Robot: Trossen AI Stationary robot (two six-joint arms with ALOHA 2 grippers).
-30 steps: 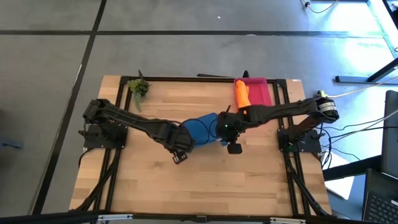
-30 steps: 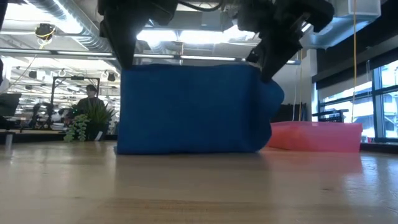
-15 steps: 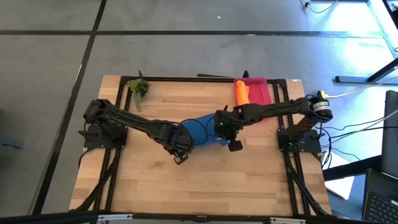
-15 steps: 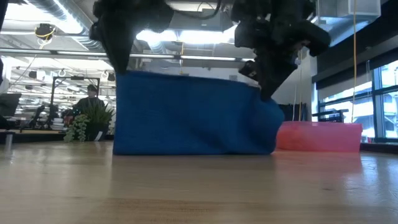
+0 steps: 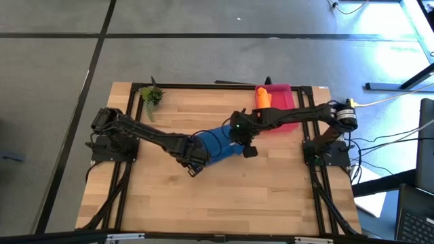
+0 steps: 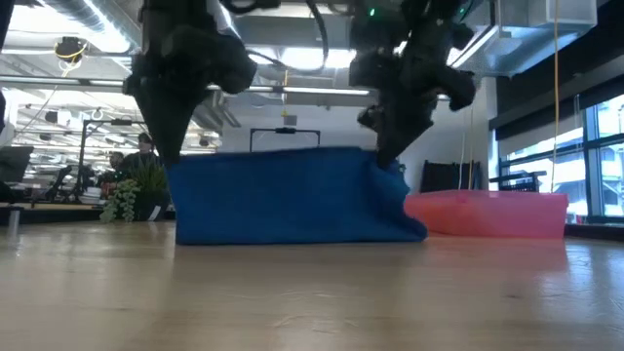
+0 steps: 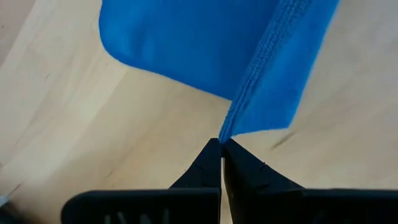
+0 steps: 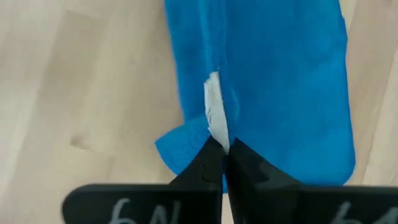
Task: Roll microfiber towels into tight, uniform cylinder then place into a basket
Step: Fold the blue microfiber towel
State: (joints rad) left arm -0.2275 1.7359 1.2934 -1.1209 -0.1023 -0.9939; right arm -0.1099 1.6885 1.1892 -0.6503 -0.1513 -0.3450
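The blue towel point(image 5: 218, 144) hangs between my two grippers at mid-table, and its lower part rests on the wood point(image 6: 292, 200). My left gripper point(image 5: 194, 164) is shut on the towel's left upper corner. My right gripper point(image 5: 242, 137) is shut on its right upper corner. The orange towel point(image 5: 263, 99) lies rolled up in the pink-red basket point(image 5: 285, 102) at the far right of the table. The basket also shows in the low view point(image 6: 497, 214). My left gripper point(image 7: 221, 142) pinches a corner of the towel's stitched hem point(image 7: 233, 126) between its two fingertips, pointing down from above. The towel hangs below it, and the towel's lower part lies on the table. My right gripper point(image 8: 224, 146) pinches the towel's edge beside a white tag point(image 8: 212, 118) between its two fingertips, from above. The cloth hangs below and bunches on the table at that end point(image 6: 395, 210).
A small green potted plant point(image 5: 151, 95) stands at the far left of the table and also shows in the low view point(image 6: 132, 195). Bare wood lies along the near side point(image 5: 217, 196). People and desks show in the room behind.
Both grippers have gone down with the towel. My right gripper has also moved toward the table's left and far edge. The towel's top edge now stands much lower, and more cloth has gathered on the table at its right end.
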